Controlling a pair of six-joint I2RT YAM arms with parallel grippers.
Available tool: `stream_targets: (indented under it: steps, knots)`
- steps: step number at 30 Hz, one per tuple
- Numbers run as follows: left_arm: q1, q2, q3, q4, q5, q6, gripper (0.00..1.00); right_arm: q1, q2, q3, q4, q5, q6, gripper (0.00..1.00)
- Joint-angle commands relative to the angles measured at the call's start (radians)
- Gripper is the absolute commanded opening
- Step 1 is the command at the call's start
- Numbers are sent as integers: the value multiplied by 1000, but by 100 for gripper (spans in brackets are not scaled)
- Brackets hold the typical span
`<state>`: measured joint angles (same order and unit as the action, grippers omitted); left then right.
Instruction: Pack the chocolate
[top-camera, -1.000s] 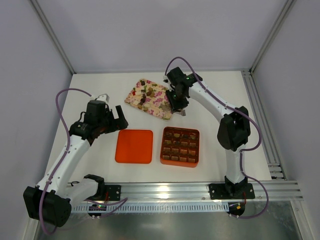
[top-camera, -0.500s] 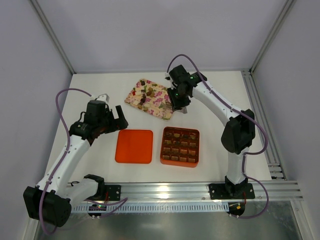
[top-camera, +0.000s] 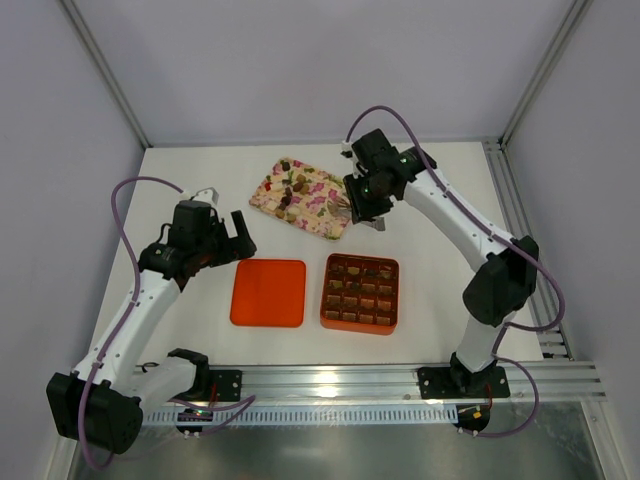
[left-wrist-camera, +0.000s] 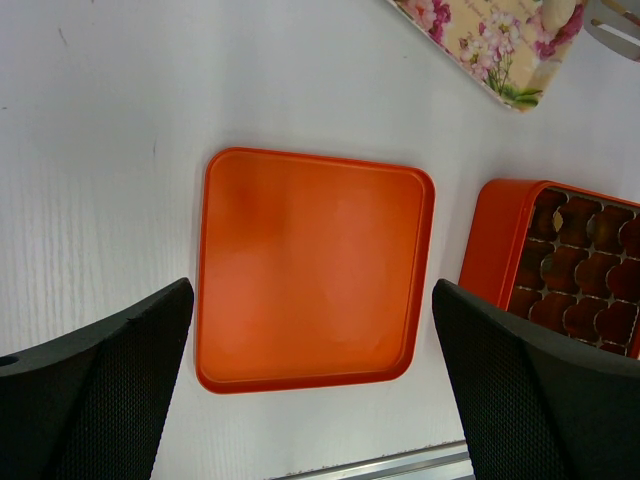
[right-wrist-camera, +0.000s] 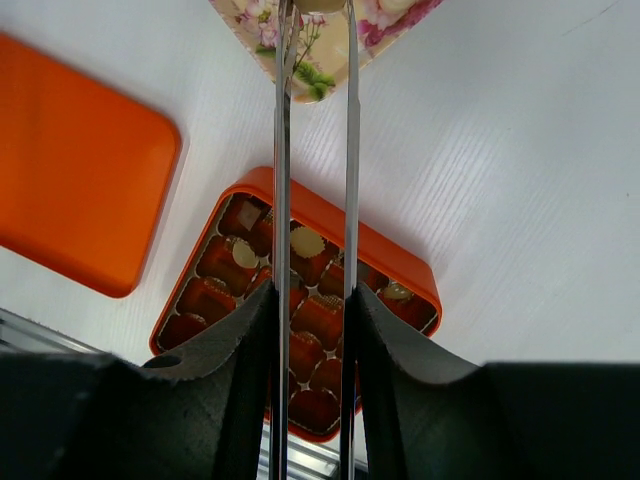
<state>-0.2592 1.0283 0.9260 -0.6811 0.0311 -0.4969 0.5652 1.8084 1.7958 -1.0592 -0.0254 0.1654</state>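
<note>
Chocolate lumps lie on the pink floral tray. More sit in the grid cells of the orange box, where tan pieces show among dark ones. My right gripper is shut on metal tongs. The tong tips reach past the floral tray's corner with a tan lump between them at the frame's top edge. This gripper hangs above the box. My left gripper is open and holds nothing, hovering by the far left corner of the orange lid.
The orange lid lies flat, left of the box, inner side up. An aluminium rail runs along the near table edge. Grey walls and frame posts close the table in behind and at the sides.
The right arm has swung to the right and stretched out, with the tongs staying near the floral tray's right end. The left arm has not moved.
</note>
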Motion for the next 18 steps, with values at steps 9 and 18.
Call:
stream_targets:
  steps: [9,18]
  knots:
    - [6,-11,23,17,3,6,100,-1,-329,-217,5,-47,54,37]
    - [5,-10,22,17,0,3,100,56,-550,-403,-24,-38,103,37]
